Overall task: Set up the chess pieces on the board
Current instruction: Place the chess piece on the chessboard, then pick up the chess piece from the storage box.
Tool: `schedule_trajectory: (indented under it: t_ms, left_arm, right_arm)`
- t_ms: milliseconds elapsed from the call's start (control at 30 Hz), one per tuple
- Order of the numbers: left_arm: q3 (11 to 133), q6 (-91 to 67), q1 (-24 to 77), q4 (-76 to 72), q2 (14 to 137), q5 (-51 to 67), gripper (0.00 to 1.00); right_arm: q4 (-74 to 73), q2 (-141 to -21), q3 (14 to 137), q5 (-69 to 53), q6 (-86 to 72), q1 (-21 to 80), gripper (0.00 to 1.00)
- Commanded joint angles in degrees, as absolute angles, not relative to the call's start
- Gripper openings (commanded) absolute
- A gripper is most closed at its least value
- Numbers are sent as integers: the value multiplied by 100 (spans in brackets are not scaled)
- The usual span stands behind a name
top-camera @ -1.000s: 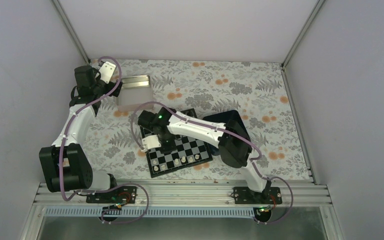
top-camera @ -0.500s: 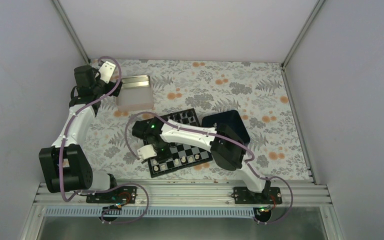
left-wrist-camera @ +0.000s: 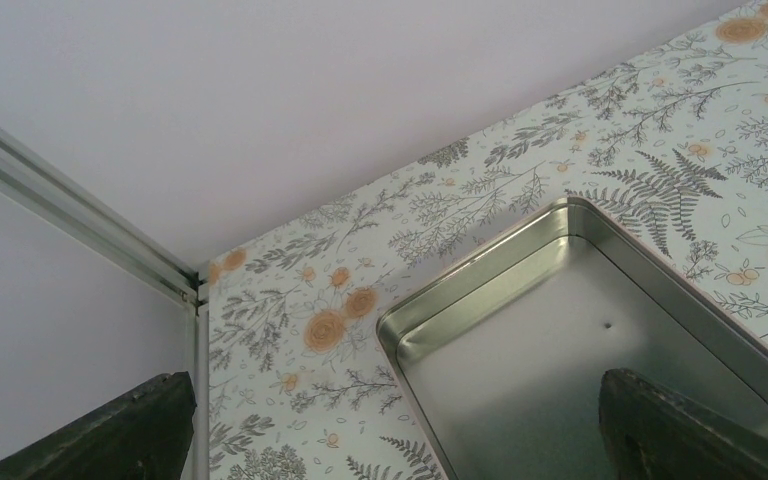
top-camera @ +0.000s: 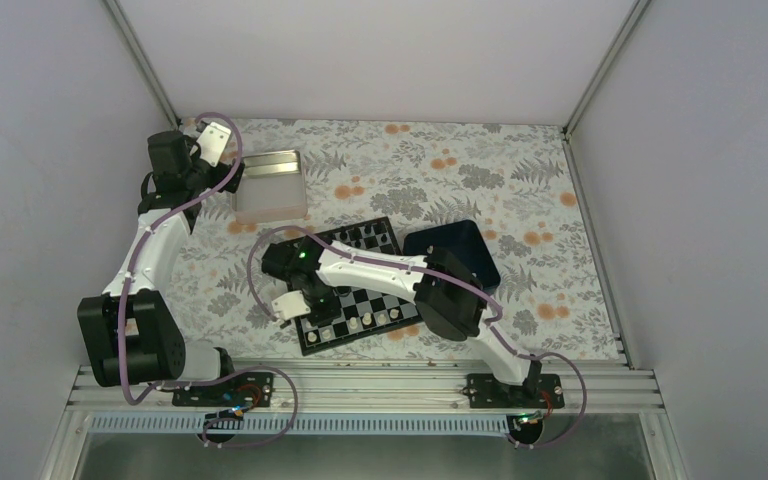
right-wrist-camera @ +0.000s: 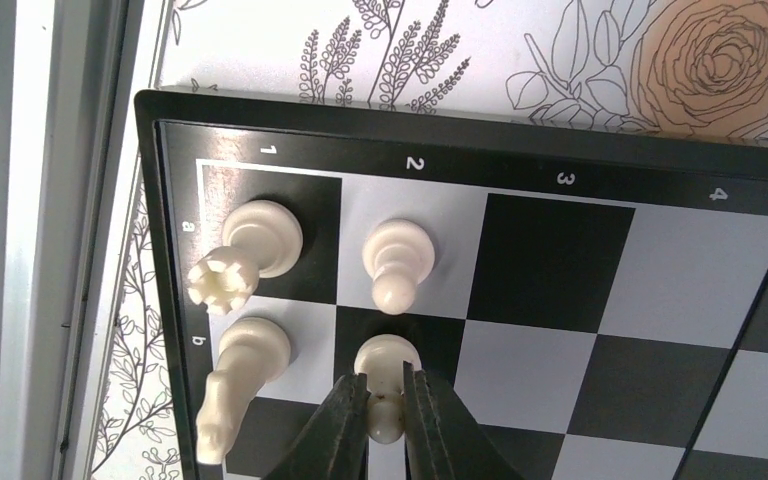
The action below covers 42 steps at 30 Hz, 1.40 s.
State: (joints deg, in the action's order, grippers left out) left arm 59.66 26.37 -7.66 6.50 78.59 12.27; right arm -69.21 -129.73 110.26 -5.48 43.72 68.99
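The board (top-camera: 375, 298) of black and silvery checks lies in front of the right arm, and its corner fills the right wrist view (right-wrist-camera: 460, 140). My right gripper (right-wrist-camera: 387, 408) is shut on a white pawn (right-wrist-camera: 387, 362) that stands on the black square b2. Beside it stand a white rook (right-wrist-camera: 245, 250), a white pawn (right-wrist-camera: 398, 262) and a white knight (right-wrist-camera: 240, 375). In the top view the right gripper (top-camera: 305, 300) is over the board's near left corner. My left gripper (left-wrist-camera: 392, 400) is open and empty above the silver tin (left-wrist-camera: 520, 340).
The silver tin (top-camera: 272, 185) sits at the back left, under the left arm. A dark blue tray (top-camera: 460, 248) lies right of the board. More white pieces (top-camera: 360, 322) stand along the board's near row and black pieces (top-camera: 360, 235) along its far row.
My right gripper has moved left and nearer, down to the board's near left corner. The left arm has not moved.
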Motion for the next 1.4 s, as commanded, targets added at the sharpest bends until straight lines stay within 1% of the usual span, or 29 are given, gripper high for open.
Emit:
schedule_trajectory:
  t_ms: [0,200,367,433,633,833,1067,1200,1367]
  left_arm:
    - [5930,2610,-800,580,7725,1283,100]
    - [5929,2617,-800,587,7733,1296,100]
    - [5934,2610,-801,589,7734,1300,100]
    - [5937,2610,-800,600,7734,1301,100]
    - [5942,2610,-801,606,7711,1267,100]
    - [5916,2619,-809,571,7714,1257,100]
    - [5965,2610,-809,584,7752,1270,100]
    - [5959,2613,-809,589,7765,1269,100]
    - [5968,2621,-807,597,7818,1234,100]
  right_arm:
    - [-6882,-13079,11120,-534,4483,6943,11]
    - [-6872,-13088,11058,-502,4483,6908,13]
    - [-6873,-13023,11019,-500,4463,6888,18]
    - [-6853,-12964,11003,-482,4446,6876,20]
    - [-6868,-12576,10967,-284,4295,6617,22]
    - [-6883,-11665,10523,18,4071,5729,24]
    - [-6700,-10828,9883,-60,4079,4290,27]
    - [-6514,-10747,9352,-108,4173,3469,28]
    - [-6215,-10778,8761,-170,4270,2829,28]
